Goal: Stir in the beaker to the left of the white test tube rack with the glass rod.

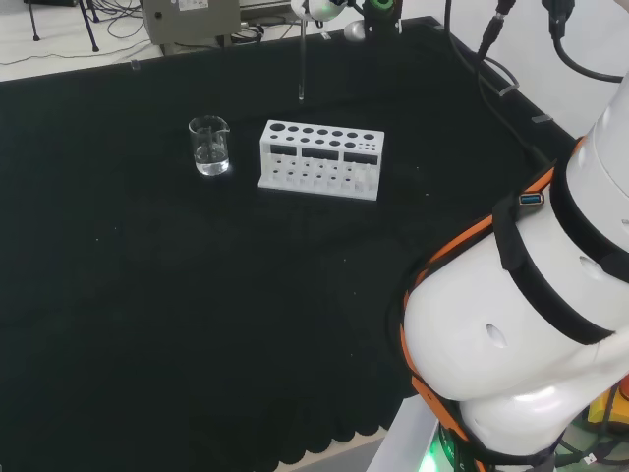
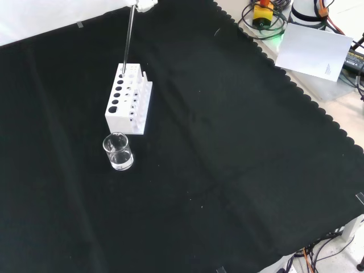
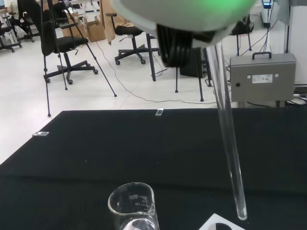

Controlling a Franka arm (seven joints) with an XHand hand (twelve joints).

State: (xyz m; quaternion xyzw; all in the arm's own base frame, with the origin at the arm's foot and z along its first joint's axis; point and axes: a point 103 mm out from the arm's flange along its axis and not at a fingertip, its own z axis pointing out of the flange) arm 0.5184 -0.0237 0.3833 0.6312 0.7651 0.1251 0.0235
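Hand (image 2: 144, 5) high over the rack (image 2: 129, 98) — glass rod (image 2: 128, 42) hanging upright — grip itself indiscernible.

A bench covered in black cloth (image 1: 147, 324) is carrying two pieces of ware. A white test tube rack (image 1: 320, 159) is standing on the cloth, and a clear beaker (image 1: 210, 146) with a little clear liquid is sitting near the rack, to its left in the head view, in front of it in the front view.

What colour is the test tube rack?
White, with dark round holes; the test tube rack shows best in the head view.
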